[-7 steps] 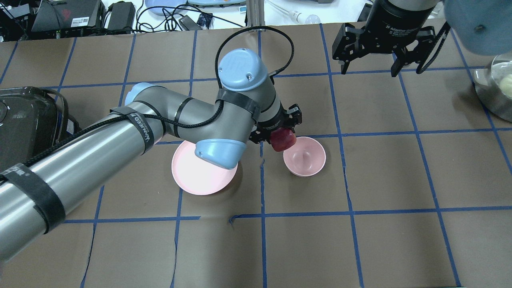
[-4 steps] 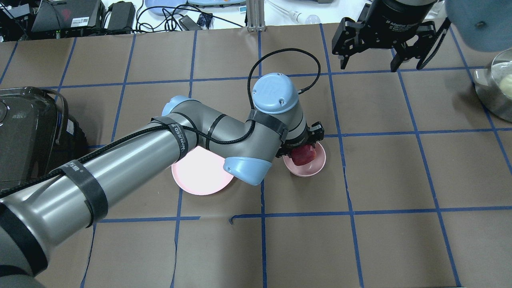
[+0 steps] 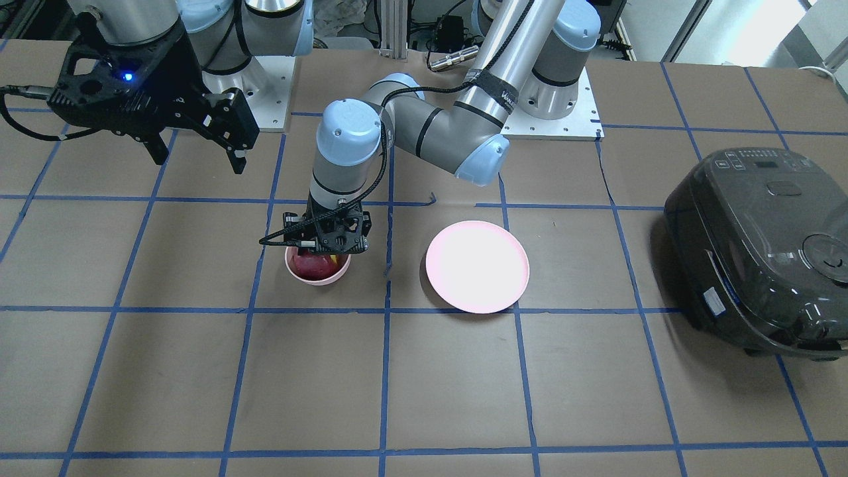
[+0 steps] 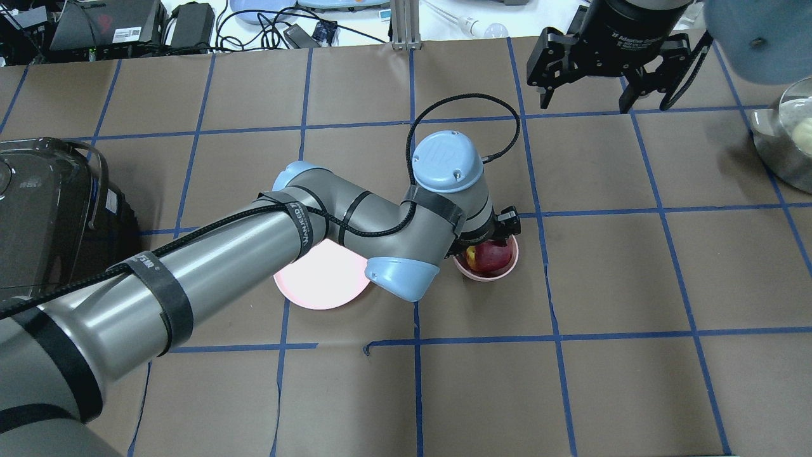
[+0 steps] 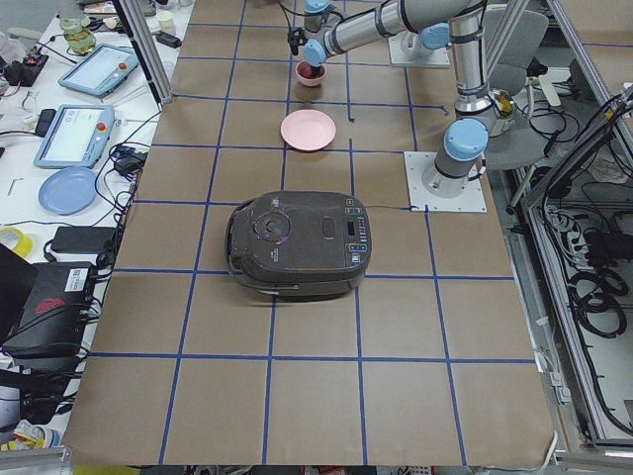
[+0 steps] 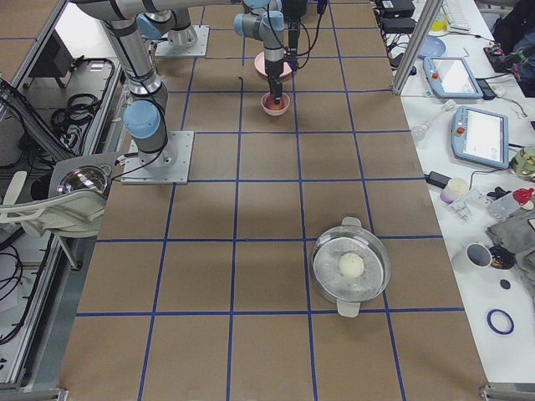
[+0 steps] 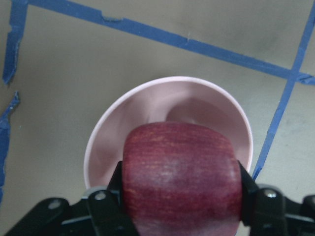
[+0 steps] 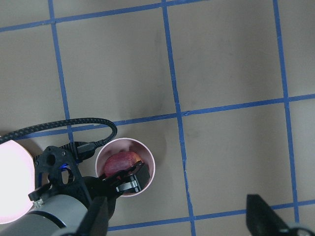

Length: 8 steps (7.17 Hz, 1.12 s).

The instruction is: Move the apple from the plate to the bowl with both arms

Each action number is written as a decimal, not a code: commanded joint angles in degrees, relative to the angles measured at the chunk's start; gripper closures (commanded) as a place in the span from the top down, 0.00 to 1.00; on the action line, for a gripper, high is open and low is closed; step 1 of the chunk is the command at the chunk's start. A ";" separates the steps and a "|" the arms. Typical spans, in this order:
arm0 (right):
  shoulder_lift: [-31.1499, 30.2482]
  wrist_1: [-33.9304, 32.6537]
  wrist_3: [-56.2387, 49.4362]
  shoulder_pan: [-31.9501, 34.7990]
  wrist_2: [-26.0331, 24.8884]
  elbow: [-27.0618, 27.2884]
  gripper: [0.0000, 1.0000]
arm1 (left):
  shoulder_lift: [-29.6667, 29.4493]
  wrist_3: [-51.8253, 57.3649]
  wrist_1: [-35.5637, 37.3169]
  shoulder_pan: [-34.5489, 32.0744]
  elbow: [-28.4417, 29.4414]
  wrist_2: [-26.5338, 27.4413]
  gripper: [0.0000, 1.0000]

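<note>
The dark red apple (image 4: 491, 255) with its yellowish patch sits in the mouth of the small pink bowl (image 4: 501, 275), let go by the opening fingers of my left gripper (image 3: 318, 255). In the left wrist view the apple (image 7: 182, 177) lies between both black fingers in the bowl (image 7: 162, 93). The wide pink plate (image 4: 317, 285) lies bare to the bowl's left, partly under my left arm. My right gripper (image 4: 587, 101) hangs open and empty high over the far right of the table; its view looks down on the bowl (image 8: 147, 164) and the apple (image 8: 120, 161).
A dark rice cooker (image 4: 44, 209) stands at the table's left edge. A metal pot (image 4: 790, 139) with a pale ball in it stands at the far right. Brown paper with a blue tape grid covers the table.
My left arm has carried the apple rightward from beside the bowl's left rim to over the bowl and lowered it into the bowl's mouth. The right gripper has barely shifted.
</note>
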 commanded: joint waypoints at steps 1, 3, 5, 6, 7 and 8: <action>0.00 -0.03 0.21 -0.05 -0.13 0.12 1.00 | 1.60 4.02 0.01 0.73 0.30 0.43 1.00; 0.00 -0.29 0.47 -0.22 -0.04 0.20 1.00 | 5.02 11.36 -0.95 6.14 -0.66 0.70 1.00; 0.00 -0.38 0.47 -0.49 -0.13 0.20 1.00 | 10.11 25.56 -9.25 16.50 -1.54 0.78 1.00; 0.00 -0.47 0.39 -0.31 0.05 0.20 1.00 | 14.14 31.05 -16.10 20.82 -1.02 2.18 1.00; 0.00 -0.39 0.38 -0.31 -0.04 0.20 1.00 | 18.88 37.54 -24.52 23.82 -0.50 9.50 1.00; 0.00 -0.38 0.38 -0.23 0.05 0.38 1.00 | 23.36 39.08 -30.00 26.72 2.03 11.14 1.00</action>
